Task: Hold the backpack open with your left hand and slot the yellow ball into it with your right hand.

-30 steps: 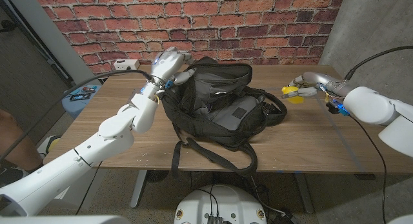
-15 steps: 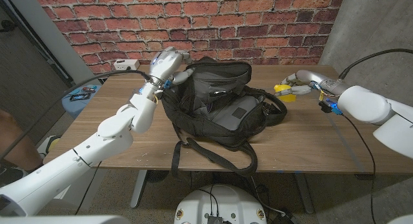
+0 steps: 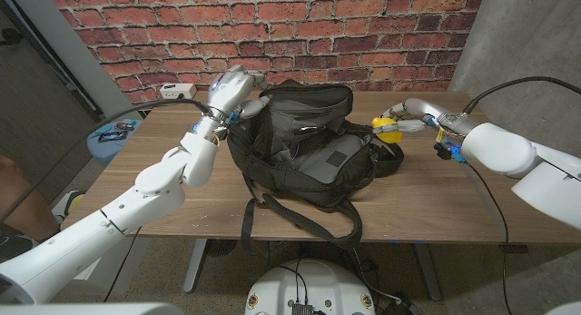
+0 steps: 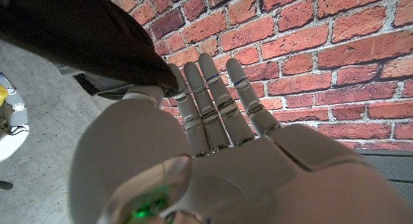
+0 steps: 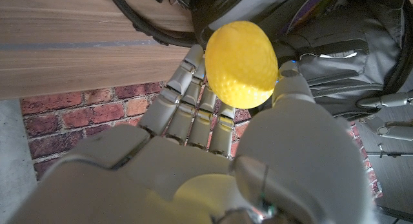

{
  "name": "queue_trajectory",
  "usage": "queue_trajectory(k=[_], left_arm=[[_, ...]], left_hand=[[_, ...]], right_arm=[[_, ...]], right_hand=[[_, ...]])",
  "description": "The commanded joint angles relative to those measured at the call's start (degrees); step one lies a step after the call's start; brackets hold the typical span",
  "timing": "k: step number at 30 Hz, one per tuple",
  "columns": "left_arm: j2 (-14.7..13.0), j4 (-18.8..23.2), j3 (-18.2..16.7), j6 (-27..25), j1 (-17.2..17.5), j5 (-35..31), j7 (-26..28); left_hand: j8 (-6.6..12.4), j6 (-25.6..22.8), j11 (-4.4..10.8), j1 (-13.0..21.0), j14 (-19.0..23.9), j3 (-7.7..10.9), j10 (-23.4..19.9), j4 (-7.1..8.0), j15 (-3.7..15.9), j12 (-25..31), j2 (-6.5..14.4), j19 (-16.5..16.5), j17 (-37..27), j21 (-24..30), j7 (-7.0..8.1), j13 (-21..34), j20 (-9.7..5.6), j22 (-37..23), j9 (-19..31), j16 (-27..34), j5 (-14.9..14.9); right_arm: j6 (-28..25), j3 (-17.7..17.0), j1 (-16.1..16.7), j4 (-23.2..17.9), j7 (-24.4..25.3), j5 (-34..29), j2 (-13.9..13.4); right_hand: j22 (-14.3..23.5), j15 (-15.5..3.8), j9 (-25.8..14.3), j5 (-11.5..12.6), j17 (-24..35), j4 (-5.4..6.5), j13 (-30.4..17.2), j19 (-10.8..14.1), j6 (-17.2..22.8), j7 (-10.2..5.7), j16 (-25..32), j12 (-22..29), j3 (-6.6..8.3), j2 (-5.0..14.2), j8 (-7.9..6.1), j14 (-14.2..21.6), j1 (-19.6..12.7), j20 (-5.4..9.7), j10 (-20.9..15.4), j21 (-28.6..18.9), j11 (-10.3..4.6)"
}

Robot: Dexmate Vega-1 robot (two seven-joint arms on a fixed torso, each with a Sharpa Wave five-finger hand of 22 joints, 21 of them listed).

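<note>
No legible text, labels, brands or numbers are showing in any view. The backpack (image 3: pixel 304 147) is showing small light marks on its fabric, too small and blurred to read as letters or signs.

The left arm reaches forward, its left hand (image 3: pixel 233 90) raised with fingers (image 4: pixel 213 101) bent toward the thumb and close together. The right arm bends inward; its right hand (image 3: pixel 406 118) pinches something between thumb and fingers.
</note>
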State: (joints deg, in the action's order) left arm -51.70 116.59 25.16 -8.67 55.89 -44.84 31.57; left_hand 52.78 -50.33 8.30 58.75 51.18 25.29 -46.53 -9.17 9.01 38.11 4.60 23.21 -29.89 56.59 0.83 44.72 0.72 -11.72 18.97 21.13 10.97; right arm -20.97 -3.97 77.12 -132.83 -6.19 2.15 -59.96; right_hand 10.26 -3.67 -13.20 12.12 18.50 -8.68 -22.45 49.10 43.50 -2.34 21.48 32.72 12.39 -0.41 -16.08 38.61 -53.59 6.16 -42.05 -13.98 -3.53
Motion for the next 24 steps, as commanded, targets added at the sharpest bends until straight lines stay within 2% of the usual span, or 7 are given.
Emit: queue_trajectory(k=[1, 24], left_arm=[[-0.3, 0.5, -1.0, -0.7, 1.4, 0.3, 1.3], [-0.7, 2.0, -2.5, -2.2, 3.3, 0.2, 2.6]], left_hand=[[0.32, -0.1, 0.39, 0.3, 0.3, 0.43, -0.2, 0.14, -0.18, -0.2, 0.5, -0.3, -0.3, 0.4, -0.15, 0.2, 0.19, 0.0, 0.2, -0.1, 0.4], [0.62, 0.1, 0.47, 0.3, 0.4, 0.51, -0.3, 0.14, -0.32, -0.3, 0.5, -0.5, -0.5, 0.9, -0.11, 0.3, 0.14, 0.1, 0.3, -0.3, 0.4]], right_arm=[[1.6, 5.5, -4.7, 0.8, 1.9, 5.1, 0.3], [4.1, 16.7, -13.9, 4.1, 4.3, 9.1, 0.2]], right_hand=[[0.3, -8.43, -0.3, -0.1, 0.4, 0.03, -0.2, 0.6, 0.5, -0.04, 0.5, 0.2, -0.35, 0.55, 0.11, 0.2, -1.1, 1.28, -1.8, -0.2, -1.36], [0.3, -8.12, -0.4, -0.3, 0.6, -0.05, -0.1, 0.7, 0.5, 0.21, 0.6, 0.1, -0.56, 0.69, 0.34, 0.2, -1.8, 1.04, -1.7, -0.1, -1.17]])
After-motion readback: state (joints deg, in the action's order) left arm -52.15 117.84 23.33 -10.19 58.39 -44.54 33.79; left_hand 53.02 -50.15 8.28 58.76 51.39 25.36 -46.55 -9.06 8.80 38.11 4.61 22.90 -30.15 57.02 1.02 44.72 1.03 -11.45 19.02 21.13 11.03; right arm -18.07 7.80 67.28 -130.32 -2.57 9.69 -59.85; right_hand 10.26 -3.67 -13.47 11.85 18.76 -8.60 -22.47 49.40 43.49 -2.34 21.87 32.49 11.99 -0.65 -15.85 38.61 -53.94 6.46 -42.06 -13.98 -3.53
